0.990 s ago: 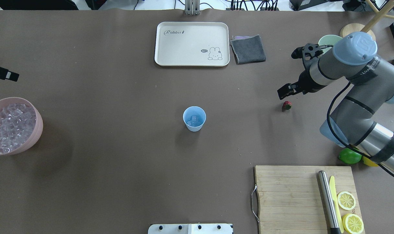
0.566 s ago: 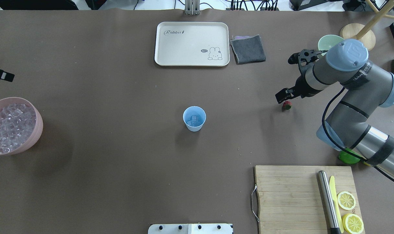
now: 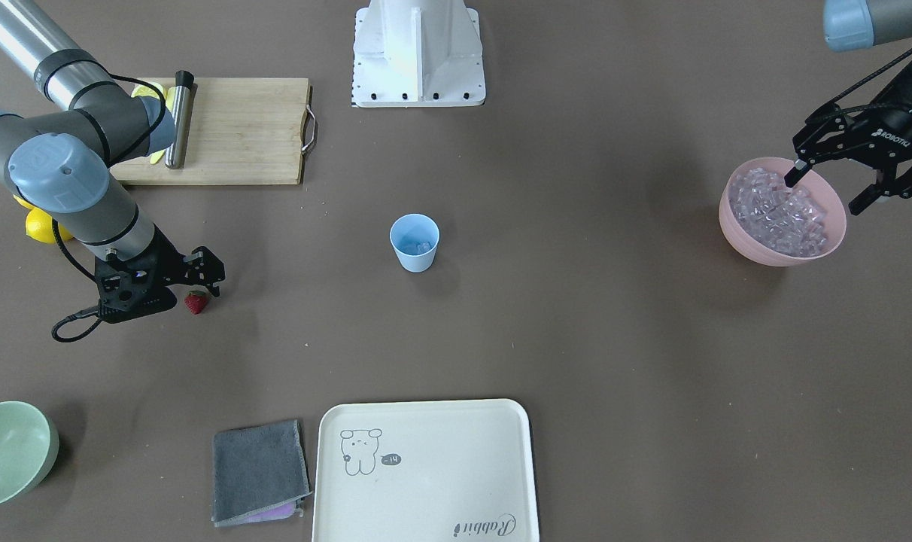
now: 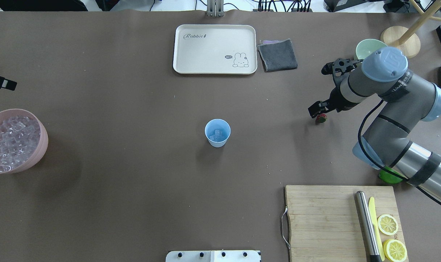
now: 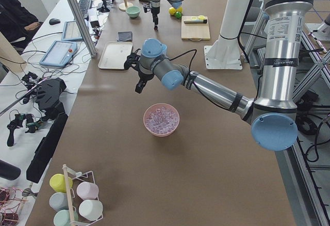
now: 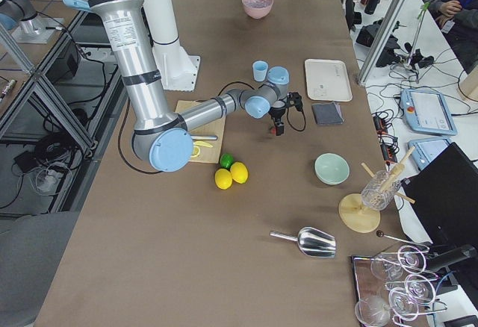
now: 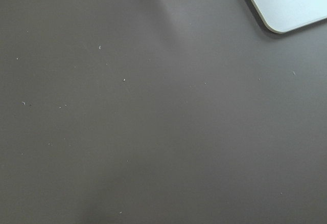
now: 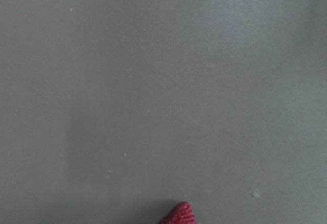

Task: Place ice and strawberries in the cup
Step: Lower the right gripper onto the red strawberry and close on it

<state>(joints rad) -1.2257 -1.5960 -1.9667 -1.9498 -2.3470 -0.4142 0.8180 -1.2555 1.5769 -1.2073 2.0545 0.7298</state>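
Note:
The pale blue cup (image 4: 217,133) stands mid-table with an ice cube in its bottom; it shows again in the front view (image 3: 414,242). More ice (image 4: 7,142) fills the pink bowl (image 3: 734,226) at the robot's left. My left gripper (image 3: 825,193) hangs open high above the table, beyond that ice, holding nothing. The red strawberry (image 4: 321,117) lies on the table to the cup's right. My right gripper (image 3: 194,291) is low over the strawberry (image 3: 196,302), open, with its fingers on either side. Only the strawberry's tip (image 8: 179,216) shows in the right wrist view.
A cream tray (image 4: 215,49) and a grey cloth (image 4: 278,54) lie at the far side, with a pale green bowl (image 4: 366,47) to their right. A wooden board (image 4: 322,222) with a knife and lemon slices is near right; a lime (image 4: 388,176) sits beside it.
My right gripper has moved down and slightly left, closing in over the strawberry. The left gripper's visible part shifted a little left. Cup and strawberry have not moved.

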